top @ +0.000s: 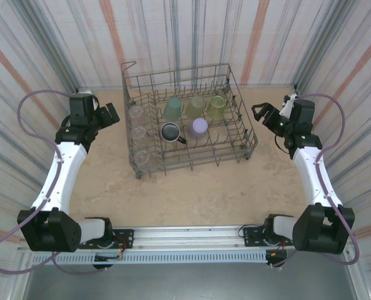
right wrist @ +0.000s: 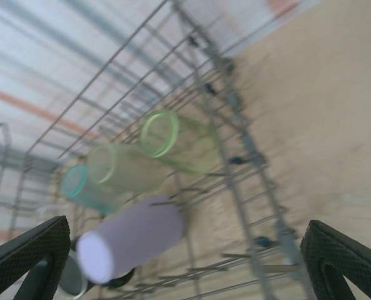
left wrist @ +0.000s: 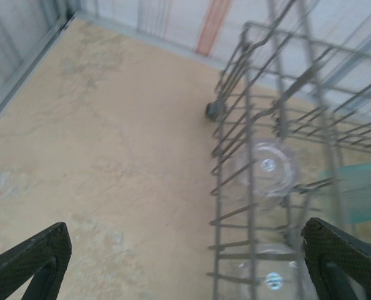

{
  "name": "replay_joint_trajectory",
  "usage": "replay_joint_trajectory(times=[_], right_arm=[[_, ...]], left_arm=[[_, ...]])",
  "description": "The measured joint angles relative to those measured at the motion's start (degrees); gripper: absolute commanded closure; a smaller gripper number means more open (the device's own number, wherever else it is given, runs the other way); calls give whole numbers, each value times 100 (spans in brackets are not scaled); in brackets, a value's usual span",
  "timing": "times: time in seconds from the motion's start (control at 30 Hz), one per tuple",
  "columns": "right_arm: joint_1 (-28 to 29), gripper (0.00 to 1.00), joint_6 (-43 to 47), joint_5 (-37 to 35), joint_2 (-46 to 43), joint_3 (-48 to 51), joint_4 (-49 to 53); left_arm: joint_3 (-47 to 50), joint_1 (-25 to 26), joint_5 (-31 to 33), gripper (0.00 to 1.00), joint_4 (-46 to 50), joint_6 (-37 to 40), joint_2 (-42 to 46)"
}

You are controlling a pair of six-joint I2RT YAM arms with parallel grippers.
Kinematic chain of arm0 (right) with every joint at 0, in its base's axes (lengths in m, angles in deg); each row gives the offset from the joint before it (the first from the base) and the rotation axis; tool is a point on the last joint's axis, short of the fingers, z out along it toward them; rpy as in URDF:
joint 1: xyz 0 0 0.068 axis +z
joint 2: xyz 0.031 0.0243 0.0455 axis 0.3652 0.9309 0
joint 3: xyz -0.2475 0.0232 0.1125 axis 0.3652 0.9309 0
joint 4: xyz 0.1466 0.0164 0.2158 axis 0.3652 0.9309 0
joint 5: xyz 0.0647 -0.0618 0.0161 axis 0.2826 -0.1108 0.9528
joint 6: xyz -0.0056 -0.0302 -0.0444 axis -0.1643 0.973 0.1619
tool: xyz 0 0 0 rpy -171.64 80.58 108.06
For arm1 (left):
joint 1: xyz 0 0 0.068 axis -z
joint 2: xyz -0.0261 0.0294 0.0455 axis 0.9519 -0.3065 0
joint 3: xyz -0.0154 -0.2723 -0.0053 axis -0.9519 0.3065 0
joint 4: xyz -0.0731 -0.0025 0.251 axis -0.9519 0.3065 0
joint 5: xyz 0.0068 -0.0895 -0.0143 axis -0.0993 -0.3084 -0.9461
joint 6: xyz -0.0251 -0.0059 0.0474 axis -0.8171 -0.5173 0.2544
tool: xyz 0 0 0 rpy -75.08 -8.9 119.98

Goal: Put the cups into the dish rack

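Left hand (top: 110, 114) and right hand (top: 260, 112) wide open, empty, flanking the dish rack (top: 192, 164) on the worktop (top: 173, 200), near it but apart. Inside, along the left: three clear cups (top: 138, 133), faint behind wire. Midway: black mug (top: 170, 132) beside a purple cup (top: 197, 128). Farther back: teal cup (top: 172, 108), two green cups (top: 217, 106). Wrist views blurred, fingers (left wrist: 35, 256) cut off by the frame edges.

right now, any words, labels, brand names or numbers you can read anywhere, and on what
None: no text can be read in any view.
The dish rack is bare wire.
The purple cup, green cup and black mug look plain.
Any marking on the left arm or right arm is too small to read.
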Motion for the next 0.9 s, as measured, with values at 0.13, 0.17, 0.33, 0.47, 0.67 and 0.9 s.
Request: replay_joint_trajectory(times=[0.13, 0.17, 0.33, 0.47, 0.67, 0.9], right_arm=[[-28, 1, 140, -852, -195, 216, 31], [-28, 1, 184, -1060, -254, 291, 24], [-31, 1, 516, -1858, -501, 721, -201], [-28, 1, 699, -2247, -640, 1294, -732], [0, 1, 890, -2769, -723, 2055, -1438], [225, 1, 1429, -3171, -549, 2280, -2004]], left_arm=[[400, -2, 420, 1, -107, -81, 61], [474, -2, 529, 1, -131, -94, 61], [920, -7, 839, 2, -481, -138, 61], [1438, -7, 938, 1, -938, -120, 74], [2061, -7, 955, 1, -1471, -72, 68], [2837, 188, 1200, 1, -2323, 120, 76]])
